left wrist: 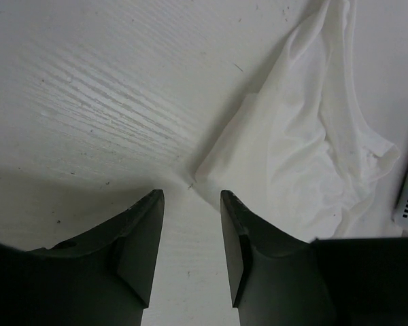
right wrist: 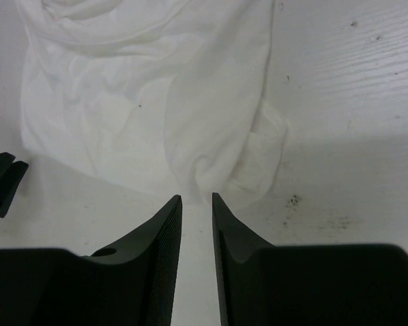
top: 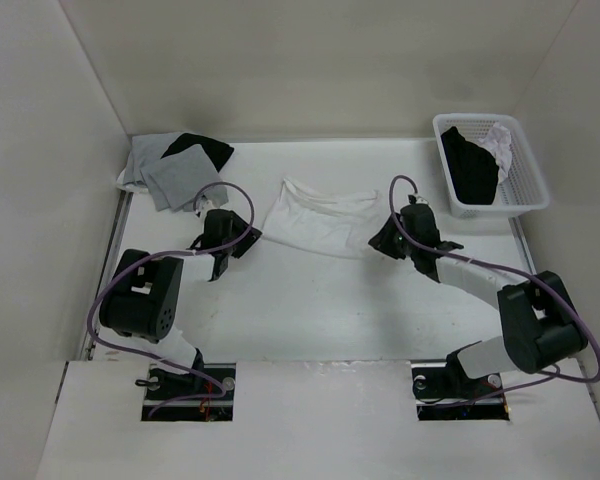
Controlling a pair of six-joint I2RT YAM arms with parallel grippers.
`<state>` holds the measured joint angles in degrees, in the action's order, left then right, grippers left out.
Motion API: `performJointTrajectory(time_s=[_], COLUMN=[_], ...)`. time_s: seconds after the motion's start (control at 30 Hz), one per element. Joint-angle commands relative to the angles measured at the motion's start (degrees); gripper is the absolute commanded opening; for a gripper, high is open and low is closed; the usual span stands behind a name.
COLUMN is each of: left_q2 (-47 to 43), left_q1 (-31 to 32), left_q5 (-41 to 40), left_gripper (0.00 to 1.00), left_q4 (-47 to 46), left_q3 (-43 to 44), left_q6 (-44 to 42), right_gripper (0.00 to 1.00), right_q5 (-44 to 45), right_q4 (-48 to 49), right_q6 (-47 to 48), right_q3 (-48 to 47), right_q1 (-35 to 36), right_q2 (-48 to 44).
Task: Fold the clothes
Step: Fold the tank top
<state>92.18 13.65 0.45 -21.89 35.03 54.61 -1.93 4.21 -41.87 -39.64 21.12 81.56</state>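
the white top (top: pixel 315 220) looks folded once, but crumpled. left jaws and right jaws stand apart, holding nothing.

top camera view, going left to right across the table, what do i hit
grey and black clothes pile → left tool → white top → right tool → white basket

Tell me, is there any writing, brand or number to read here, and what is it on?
None: no readable text in any view. The white top, the mesh basket, the grey and black garments and the table all look plain, with no label or print showing.
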Motion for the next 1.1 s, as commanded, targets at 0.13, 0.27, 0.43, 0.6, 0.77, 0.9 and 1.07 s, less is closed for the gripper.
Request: performJointTrajectory(time_s=[0.13,0.27,0.43,0.6,0.77,0.9,1.07], left_q2=[2.74,3.53,4.76,5.64,4.06,3.79,3.8], left_q1=[0.63,0.89,0.9,0.54,-0.07,0.1,0.81], left_q5=[1.75,1.75,1.57,1.57,1.13,1.49,1.84], left_gripper=[0.38,0.37,0.18,0.05,0.04,0.04,0.04], left_q4=[-5.36,-5.88,-6.06,-7.81,-8.61,-9.57,-10.54], left_q3=[3.12,3.73,4.26,3.91,1.02,-0.31,-0.75], left_q6=[-0.03,0.23,0.93,2.95,4.01,4.36,4.8], right_gripper=[0.32,0.27,0.03,0.0,0.0,0.17,0.34], right_q5=[2.38,1.76,2.81,5.27,7.56,7.04,4.57], right_q4=[-1.13,-1.04,-0.61,-1.13,-1.48,1.05,4.57], right_q6=[2.23,2.49,2.4,1.53,-1.02,-1.03,0.03], right_q3=[-1.49,-2.9,-2.12,3.14,9.74,10.55,6.07], right_q1=[2.03,2.12,2.21,1.42,1.15,2.03,4.93], right_q2=[3.43,5.62,5.11,-0.33,-6.14,-7.2,-2.73])
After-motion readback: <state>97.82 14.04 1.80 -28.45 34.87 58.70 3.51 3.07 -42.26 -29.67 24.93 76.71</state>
